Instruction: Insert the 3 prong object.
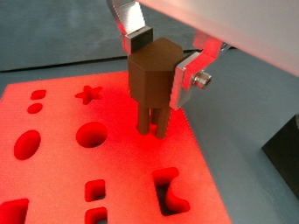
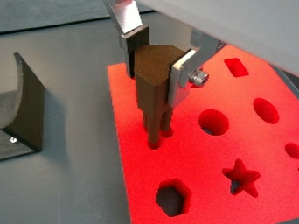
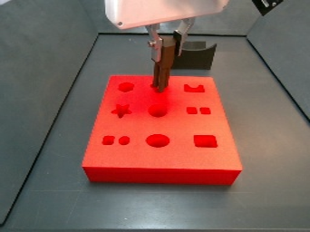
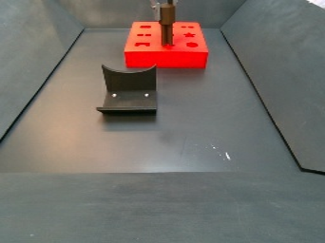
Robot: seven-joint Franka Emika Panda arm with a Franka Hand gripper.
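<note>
My gripper [image 1: 158, 70] is shut on the 3 prong object [image 1: 149, 79], a dark brown peg with thin prongs pointing down. It holds the peg upright over the red board [image 1: 59, 114]. The prong tips [image 1: 152, 129] reach the board's surface beside a round hole [image 1: 91, 133]; I cannot tell whether they sit in a hole. In another wrist view the gripper [image 2: 158, 74] grips the peg [image 2: 152, 96] over the board [image 2: 233, 149]. In a side view the gripper [image 3: 164, 45] holds the peg [image 3: 159, 68] above the board's far middle [image 3: 164, 154].
The red board has star [image 3: 121, 110], round [image 3: 158, 140], square [image 3: 205, 141] and other holes. The dark fixture [image 4: 127, 90] stands on the grey floor, away from the board [image 4: 191, 57]; it also shows in a wrist view [image 2: 21, 105]. Dark walls enclose the floor.
</note>
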